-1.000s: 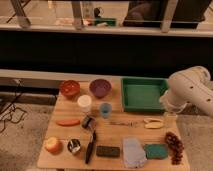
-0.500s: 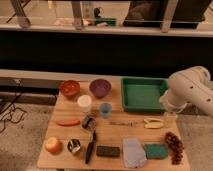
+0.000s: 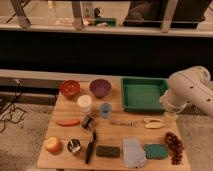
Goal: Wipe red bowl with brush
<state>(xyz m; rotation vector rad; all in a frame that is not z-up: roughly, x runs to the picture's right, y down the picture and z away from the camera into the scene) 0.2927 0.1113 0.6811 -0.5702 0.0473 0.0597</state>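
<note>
End effector [image 3: 169,115] hangs well above the table's [image 3: 107,134] right edge, just beside the green tray [image 3: 143,95]; released or clenched, I can't tell. Red bowl [image 3: 69,88] sits back left next to the purple bowl [image 3: 100,88] (both show bare insides, the tray too). Brush [image 3: 90,146] lies near the front edge, well apart from the red bowl. Nothing has shifted since half a second ago.

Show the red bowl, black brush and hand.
Small round orange-red bowl [image 3: 70,88]: camera view, its middle.
Long slender black brush [image 3: 90,147]: camera view, mid-handle.
Hand [image 3: 169,118]: camera view, its tip, by right edge of table [image 3: 112,135].
</note>
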